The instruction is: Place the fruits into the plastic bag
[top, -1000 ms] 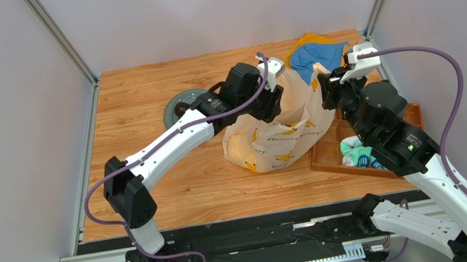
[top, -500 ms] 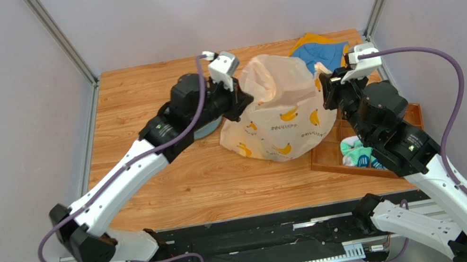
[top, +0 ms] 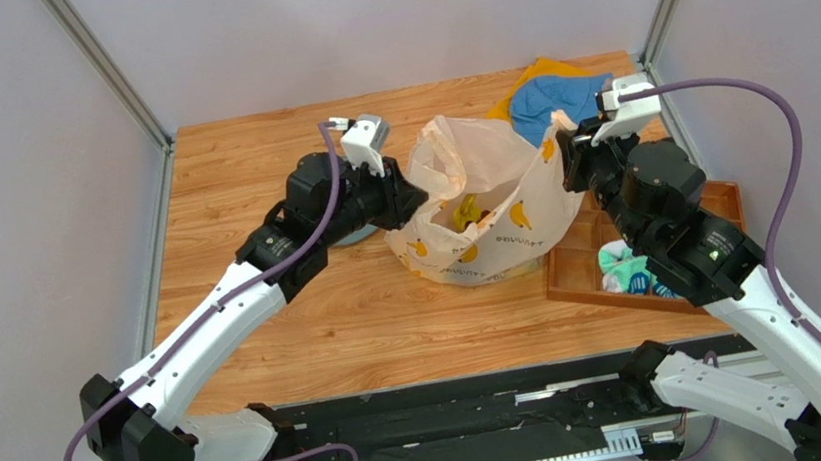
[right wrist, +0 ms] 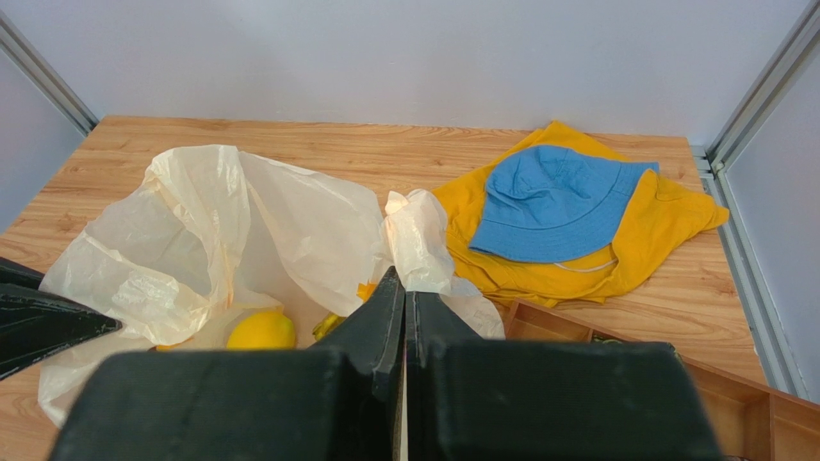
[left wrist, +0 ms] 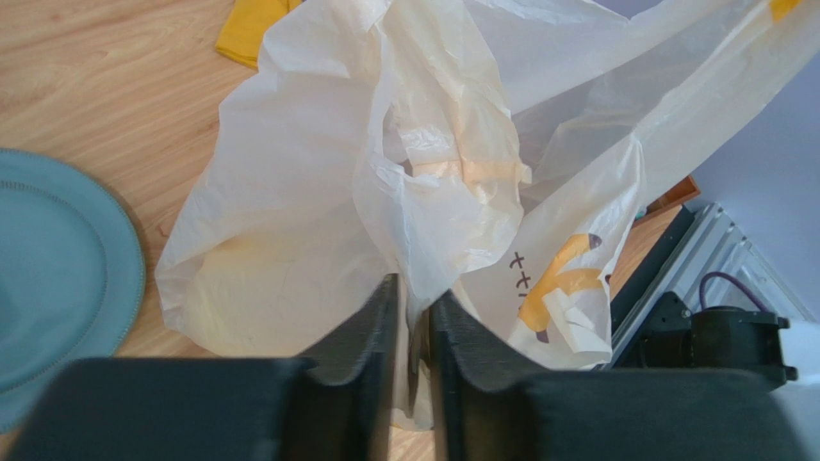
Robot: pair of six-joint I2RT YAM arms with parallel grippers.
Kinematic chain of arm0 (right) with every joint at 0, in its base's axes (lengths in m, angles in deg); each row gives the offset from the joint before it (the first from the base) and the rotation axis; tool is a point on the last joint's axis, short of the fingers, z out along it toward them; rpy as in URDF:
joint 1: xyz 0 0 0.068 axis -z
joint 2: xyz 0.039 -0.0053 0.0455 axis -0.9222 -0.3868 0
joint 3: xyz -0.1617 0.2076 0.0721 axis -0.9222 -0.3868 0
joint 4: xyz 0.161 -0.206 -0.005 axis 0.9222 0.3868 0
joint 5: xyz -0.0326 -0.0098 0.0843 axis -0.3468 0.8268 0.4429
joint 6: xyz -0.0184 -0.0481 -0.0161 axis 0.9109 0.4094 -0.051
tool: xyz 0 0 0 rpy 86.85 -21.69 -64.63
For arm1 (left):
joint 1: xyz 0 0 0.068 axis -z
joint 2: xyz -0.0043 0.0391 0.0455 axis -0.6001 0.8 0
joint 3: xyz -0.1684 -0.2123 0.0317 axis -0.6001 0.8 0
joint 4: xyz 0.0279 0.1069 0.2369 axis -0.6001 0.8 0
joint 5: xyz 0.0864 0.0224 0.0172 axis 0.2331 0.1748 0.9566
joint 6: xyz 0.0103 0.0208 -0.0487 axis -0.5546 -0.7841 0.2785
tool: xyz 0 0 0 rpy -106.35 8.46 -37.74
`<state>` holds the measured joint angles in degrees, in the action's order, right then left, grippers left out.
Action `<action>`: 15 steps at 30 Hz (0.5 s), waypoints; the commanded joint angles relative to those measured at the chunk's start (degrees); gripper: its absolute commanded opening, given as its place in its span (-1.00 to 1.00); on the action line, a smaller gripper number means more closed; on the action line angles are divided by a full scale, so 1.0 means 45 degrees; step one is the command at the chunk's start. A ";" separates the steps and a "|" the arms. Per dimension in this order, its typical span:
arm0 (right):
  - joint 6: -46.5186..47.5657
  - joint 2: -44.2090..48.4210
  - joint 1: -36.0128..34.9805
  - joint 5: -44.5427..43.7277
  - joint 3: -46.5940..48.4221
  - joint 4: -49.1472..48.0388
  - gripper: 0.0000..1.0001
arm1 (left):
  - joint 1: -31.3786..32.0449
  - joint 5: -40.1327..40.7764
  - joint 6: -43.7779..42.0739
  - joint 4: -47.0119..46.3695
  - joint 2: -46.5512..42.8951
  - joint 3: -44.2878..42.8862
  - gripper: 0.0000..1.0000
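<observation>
The plastic bag (top: 504, 227), clamped by right gripper (right wrist: 404, 293), now gapes open

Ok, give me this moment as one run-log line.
left hand: opening at plastic bag rim | right hand: shut on bag handle | mouth: open | yellow fruit: inside bag | plate: beside bag

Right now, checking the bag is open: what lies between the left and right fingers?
The plastic bag, its mouth open between the left fingers and right fingers, a yellow fruit inside; the top external view shows it.
</observation>
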<state>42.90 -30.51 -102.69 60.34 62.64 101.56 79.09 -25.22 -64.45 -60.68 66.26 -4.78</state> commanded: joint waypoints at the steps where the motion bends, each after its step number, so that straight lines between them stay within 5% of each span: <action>1: 0.0011 0.0124 0.0063 -0.0014 0.0185 -0.0454 -1.00 | -0.0221 -0.0154 0.0024 -0.0169 -0.0632 -0.0482 -0.23; 2: 0.0011 0.0143 0.0063 -0.0014 0.0204 -0.0435 -1.00 | -0.0279 -0.0018 -0.0131 -0.0149 -0.0711 -0.0579 0.13; 4: 0.0030 0.0202 0.0083 -0.0072 0.0185 -0.0396 -0.99 | -0.0474 0.0177 -0.0579 0.0046 -0.1003 -0.0697 0.46; 7: 0.0050 0.0260 0.0063 -0.0131 0.0185 -0.0356 -1.00 | -0.1098 0.0880 -0.1146 0.0709 -0.1452 -0.1068 0.74; 15: 0.0089 0.0339 0.0063 -0.0092 0.0146 -0.0376 -1.00 | -0.4612 0.1213 -0.1929 0.1920 -0.1516 -0.1010 0.89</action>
<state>42.92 -29.68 -102.67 60.30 62.64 101.63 63.94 -22.32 -69.39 -55.74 58.48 -7.93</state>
